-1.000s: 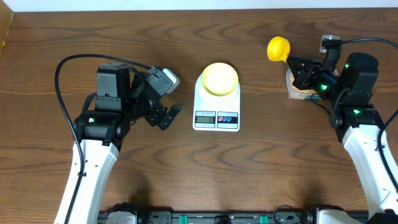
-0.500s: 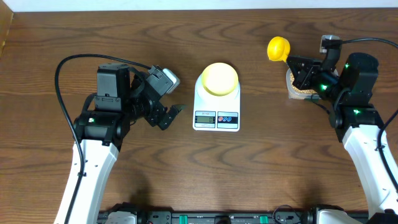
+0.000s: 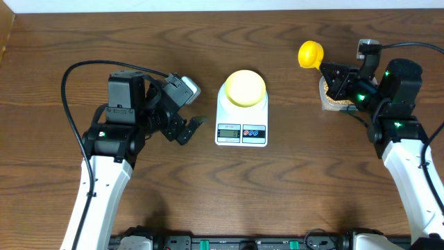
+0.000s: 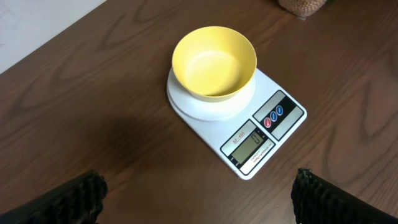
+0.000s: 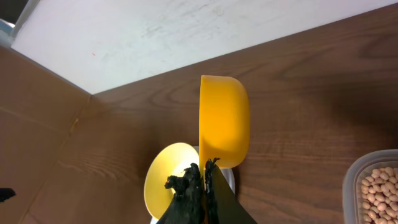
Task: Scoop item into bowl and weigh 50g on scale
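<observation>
right gripper point(image 5: 202, 174): clamped on bright yellow plastic scoop point(image 5: 224, 121) | small tan beans point(image 5: 379, 193) in clear tub point(image 5: 351, 177) close beside it, nearer this arm | pale-yellow round bowl point(image 3: 244, 87) on white digital scale point(image 3: 241, 132), to its left | left gripper point(image 3: 191, 129): spread, empty

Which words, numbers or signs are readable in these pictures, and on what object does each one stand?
On the white flat digital scale, small print above the grey display: too small to read.
Display digits: 0.
Signs on the red and blue round buttons: blurred.
No other text is visible.
</observation>
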Controlling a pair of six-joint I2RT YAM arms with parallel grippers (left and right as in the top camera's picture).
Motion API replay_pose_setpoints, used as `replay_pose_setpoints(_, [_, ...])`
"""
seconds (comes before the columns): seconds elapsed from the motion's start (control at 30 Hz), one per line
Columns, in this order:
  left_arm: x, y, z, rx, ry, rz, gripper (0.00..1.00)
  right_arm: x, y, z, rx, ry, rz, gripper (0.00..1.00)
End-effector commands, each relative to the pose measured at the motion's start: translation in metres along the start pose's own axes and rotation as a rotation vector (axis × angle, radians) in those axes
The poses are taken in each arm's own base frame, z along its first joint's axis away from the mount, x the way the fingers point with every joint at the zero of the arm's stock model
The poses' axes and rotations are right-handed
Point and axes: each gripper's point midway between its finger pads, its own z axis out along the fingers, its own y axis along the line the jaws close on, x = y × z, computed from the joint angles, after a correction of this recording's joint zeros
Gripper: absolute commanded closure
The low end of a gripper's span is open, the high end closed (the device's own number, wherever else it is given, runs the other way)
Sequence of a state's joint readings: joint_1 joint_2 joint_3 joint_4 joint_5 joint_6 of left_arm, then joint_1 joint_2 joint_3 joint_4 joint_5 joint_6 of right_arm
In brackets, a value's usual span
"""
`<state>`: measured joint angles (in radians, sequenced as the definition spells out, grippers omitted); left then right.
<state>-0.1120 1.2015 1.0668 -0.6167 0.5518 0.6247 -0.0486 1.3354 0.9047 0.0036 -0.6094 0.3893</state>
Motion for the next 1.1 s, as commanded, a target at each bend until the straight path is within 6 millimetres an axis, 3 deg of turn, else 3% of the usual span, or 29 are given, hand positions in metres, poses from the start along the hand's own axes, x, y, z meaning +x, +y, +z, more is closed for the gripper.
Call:
replay_pose_setpoints(0.0, [0.002,-0.002,0.0,0.012,-0.005,-0.017,0.03,-0.01,0.004,-0.002,-0.006,-0.019,-0.027,0.99])
replay_pose_setpoints(0.47, [0.002,-0.002,0.0,0.012,-0.005,-0.017,0.03,-0.009,0.008,-0.002,-0.035,-0.013,-0.031,0.99])
replay_pose_setpoints(1.07, [0.002,-0.002,0.0,0.012,-0.005,-0.017,0.03,0.002,-0.015,-0.01,0.037,0.038,0.019,0.99])
